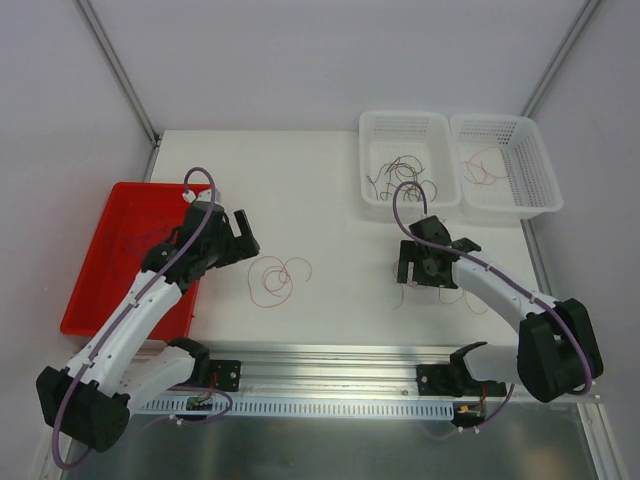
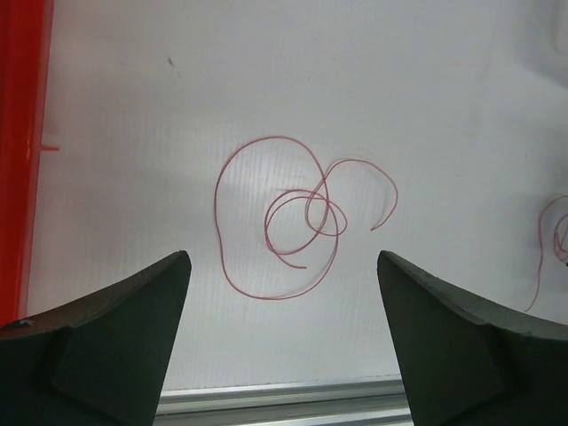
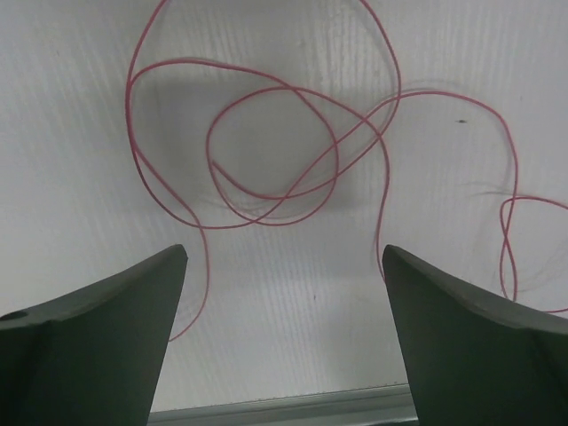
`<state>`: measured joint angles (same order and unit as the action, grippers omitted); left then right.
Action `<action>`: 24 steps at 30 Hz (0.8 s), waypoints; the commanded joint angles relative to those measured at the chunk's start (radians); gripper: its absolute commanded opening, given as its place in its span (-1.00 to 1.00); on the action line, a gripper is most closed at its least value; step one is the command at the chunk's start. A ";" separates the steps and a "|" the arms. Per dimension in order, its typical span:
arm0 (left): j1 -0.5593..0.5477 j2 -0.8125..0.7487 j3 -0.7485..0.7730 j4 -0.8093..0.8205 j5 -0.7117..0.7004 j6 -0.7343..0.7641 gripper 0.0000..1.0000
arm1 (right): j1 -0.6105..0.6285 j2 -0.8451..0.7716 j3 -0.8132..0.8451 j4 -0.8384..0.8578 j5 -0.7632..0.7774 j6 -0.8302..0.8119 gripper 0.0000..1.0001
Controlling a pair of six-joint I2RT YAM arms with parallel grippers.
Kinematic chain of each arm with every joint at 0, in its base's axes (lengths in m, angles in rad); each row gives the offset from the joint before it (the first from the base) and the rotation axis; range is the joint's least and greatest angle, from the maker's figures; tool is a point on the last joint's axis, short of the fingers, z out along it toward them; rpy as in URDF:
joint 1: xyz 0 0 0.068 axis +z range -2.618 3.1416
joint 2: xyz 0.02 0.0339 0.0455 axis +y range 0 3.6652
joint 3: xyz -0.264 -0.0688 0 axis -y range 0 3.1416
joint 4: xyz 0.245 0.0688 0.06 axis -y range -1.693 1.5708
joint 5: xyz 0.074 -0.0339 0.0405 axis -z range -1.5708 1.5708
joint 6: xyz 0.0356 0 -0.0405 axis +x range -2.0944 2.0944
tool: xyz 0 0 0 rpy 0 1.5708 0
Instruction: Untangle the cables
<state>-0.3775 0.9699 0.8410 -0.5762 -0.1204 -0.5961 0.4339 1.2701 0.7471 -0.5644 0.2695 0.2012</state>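
A pink-red cable (image 1: 278,278) lies in loose overlapping loops on the white table, just right of my left gripper (image 1: 245,238). In the left wrist view these loops (image 2: 275,138) lie ahead of my left gripper (image 2: 282,257), which is open, empty and above the table. A second pink-red cable (image 3: 258,224) lies looped under my right gripper (image 3: 284,250), which is open and empty; one strand runs down by the left finger (image 3: 133,302). In the top view my right gripper (image 1: 425,275) hovers at centre right.
A red tray (image 1: 95,300) sits at the left. Two white baskets stand at the back right: the left one (image 1: 372,195) holds dark brown and pink-red cables (image 1: 400,172), the right one (image 1: 545,200) a pink-red cable (image 1: 485,168). An aluminium rail (image 1: 330,360) runs along the front edge.
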 commanded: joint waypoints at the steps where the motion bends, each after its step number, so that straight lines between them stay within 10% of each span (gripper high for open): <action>1: 0.009 -0.065 0.081 -0.022 -0.012 0.126 0.76 | -0.009 0.024 0.020 0.064 -0.070 0.017 0.93; 24: 0.009 -0.057 -0.033 0.085 -0.257 0.331 0.83 | 0.002 0.290 0.110 0.155 -0.158 0.058 0.78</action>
<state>-0.3775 0.9184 0.8158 -0.5293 -0.3290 -0.2928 0.4328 1.5349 0.8394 -0.4229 0.1242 0.2317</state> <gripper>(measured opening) 0.919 0.912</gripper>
